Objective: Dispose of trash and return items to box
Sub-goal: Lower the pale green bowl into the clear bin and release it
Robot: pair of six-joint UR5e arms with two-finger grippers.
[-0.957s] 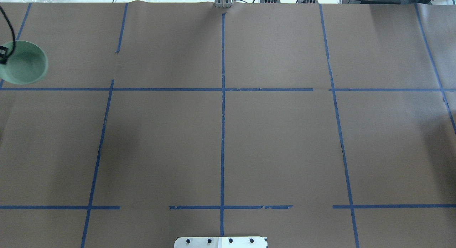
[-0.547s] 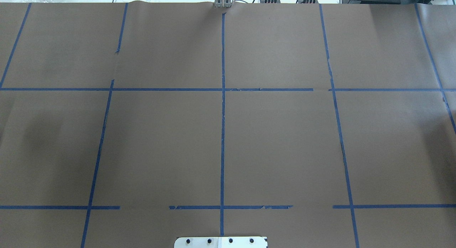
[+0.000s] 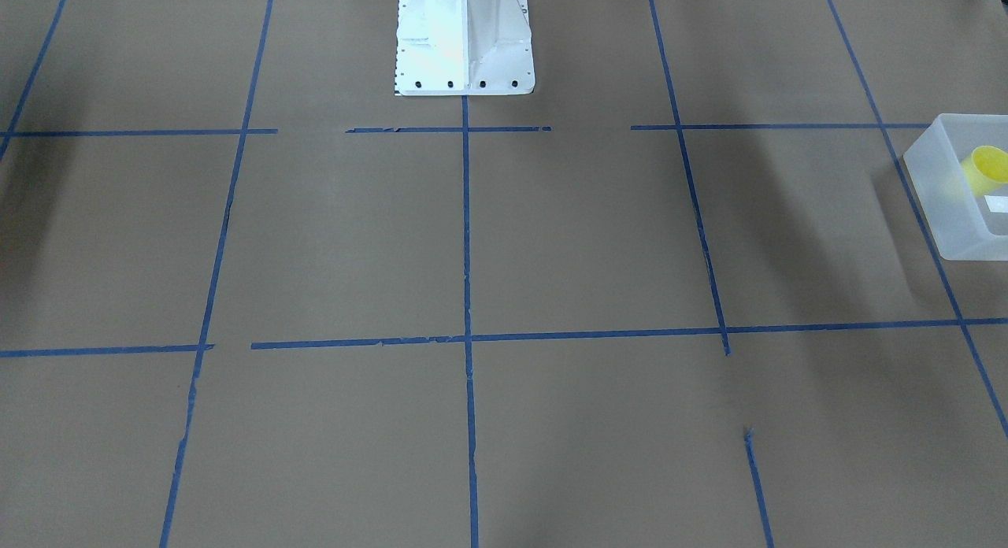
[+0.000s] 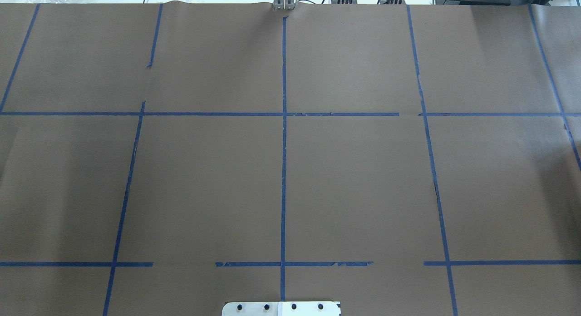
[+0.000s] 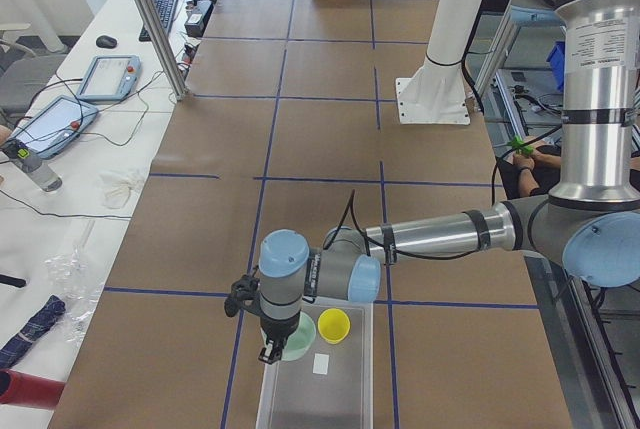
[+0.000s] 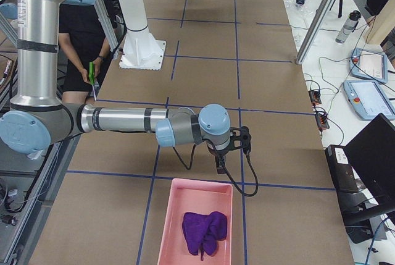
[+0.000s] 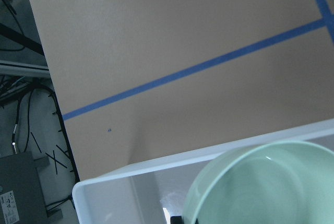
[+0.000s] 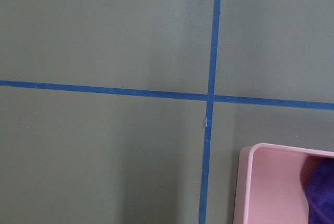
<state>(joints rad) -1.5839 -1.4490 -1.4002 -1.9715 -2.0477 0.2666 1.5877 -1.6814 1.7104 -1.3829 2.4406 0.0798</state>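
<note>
From here the left gripper point(image 5: 268, 351) hangs over the eleven o'clock corner of the box point(image 5: 340, 399), with the bowl point(image 5: 297, 337) just under it. The wrist view shows a dark fingertip at the rim, so I'd say the fingers are pinched narrow on that thin lip, the only edge to grab on a smooth round shell. The cup point(image 5: 333, 326), glossy yellow and tapered, already sits inside at the bowl's three o'clock, leaving space beside it. The box is cloudy plastic with soft corners. The right gripper point(image 6: 220, 165) sits at twelve o'clock of a pink tray point(image 6: 170, 231) holding a crumpled purple cloth point(image 6: 205, 231). I can't tell whether its fingers are spread.
</note>
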